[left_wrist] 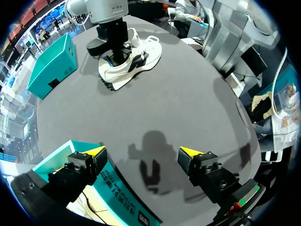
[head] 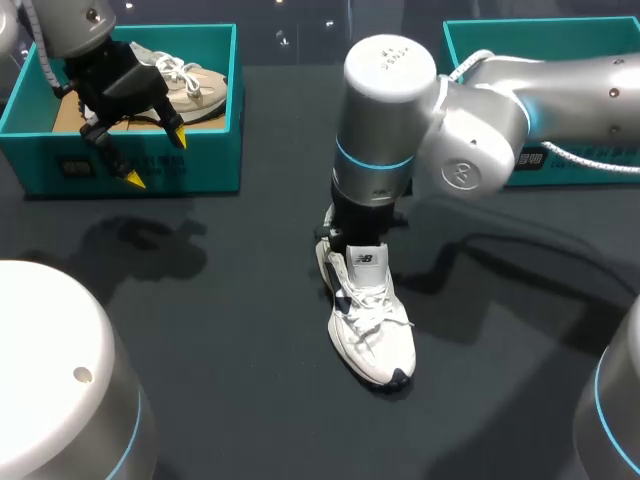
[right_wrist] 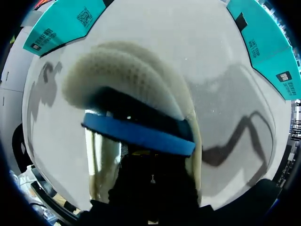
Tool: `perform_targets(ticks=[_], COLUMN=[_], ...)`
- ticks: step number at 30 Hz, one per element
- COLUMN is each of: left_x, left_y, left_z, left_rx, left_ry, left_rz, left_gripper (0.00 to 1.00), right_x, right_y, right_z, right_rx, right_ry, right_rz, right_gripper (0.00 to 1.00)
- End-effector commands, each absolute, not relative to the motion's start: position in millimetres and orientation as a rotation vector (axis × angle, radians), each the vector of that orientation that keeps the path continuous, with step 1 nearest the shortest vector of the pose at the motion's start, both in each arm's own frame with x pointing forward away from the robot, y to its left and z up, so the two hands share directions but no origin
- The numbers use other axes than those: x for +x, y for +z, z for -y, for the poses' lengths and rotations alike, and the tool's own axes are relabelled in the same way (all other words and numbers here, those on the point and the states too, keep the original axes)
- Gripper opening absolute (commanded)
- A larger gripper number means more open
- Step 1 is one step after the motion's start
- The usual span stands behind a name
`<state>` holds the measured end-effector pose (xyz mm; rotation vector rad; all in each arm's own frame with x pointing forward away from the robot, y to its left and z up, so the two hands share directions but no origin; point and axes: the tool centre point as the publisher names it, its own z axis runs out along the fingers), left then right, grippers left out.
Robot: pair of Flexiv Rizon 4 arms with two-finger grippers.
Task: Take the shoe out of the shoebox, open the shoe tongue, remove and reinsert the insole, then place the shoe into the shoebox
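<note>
Crowding heel opening of shoe (head: pixel 370 325) with right gripper (head: pixel 352 232), fingers shut | toe aimed at near edge | left gripper (head: pixel 155 158) splayed wide, well apart.

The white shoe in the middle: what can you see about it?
The shoe is a white sneaker with dark blue patches, a dark toe tip and white laces. It stands upright on its sole on the dark table, toe toward the near edge. The right gripper sits at its heel opening, where padded mesh lining and a blue strip show. I can't tell whether it grips the shoe.
</note>
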<state>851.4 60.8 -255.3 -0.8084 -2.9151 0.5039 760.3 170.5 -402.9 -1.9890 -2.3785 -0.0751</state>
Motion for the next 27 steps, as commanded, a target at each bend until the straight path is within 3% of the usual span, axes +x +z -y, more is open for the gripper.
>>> perform_targets(ticks=[1, 7, 17, 27], left_x=[851, 851, 851, 851], left_y=[-255, -255, -255, -255], left_z=[-61, -61, -61, -61], left_rx=[-0.809, -0.809, -0.809, -0.809], left_ry=[0.501, 0.501, 0.501, 0.501], left_rz=[2.915, 2.915, 2.915, 2.915], left_gripper=[1.0, 1.0, 1.0, 1.0], right_x=[744, 731, 756, 768], right_y=[-426, -408, -347, -315], right_z=[-171, -171, -169, -167], right_rx=[-1.992, -2.025, -2.105, -2.17], right_ry=[-0.026, 0.003, -0.169, -0.281], right_rz=[2.351, 2.353, 2.527, 2.618], right_gripper=[0.0, 0.0, 0.0, 0.0])
